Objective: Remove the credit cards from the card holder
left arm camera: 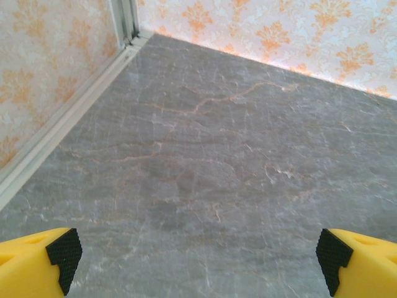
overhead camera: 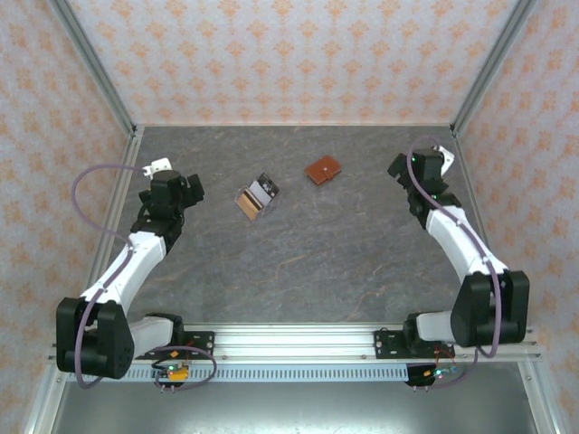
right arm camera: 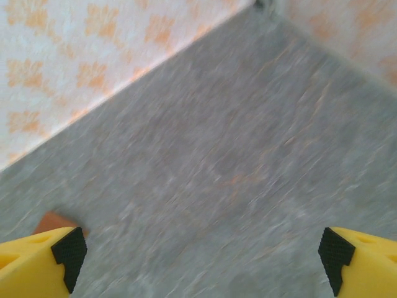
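The card holder (overhead camera: 323,170), a small reddish-brown leather wallet, lies folded shut on the dark stone table at the back, right of centre. The credit cards are hidden. My right gripper (overhead camera: 399,166) hovers to the right of the holder, apart from it and open. In the blurred right wrist view a corner of the card holder (right arm camera: 54,220) peeks out beside the left fingertip of the right gripper (right arm camera: 201,261). My left gripper (overhead camera: 190,187) is far to the holder's left. In the left wrist view the left gripper (left arm camera: 198,261) is open over bare table.
A tan boxy object (overhead camera: 257,197) with black-and-white parts sits left of the holder, between it and my left gripper. Patterned walls and metal frame posts (overhead camera: 98,77) close the table in at the back and sides.
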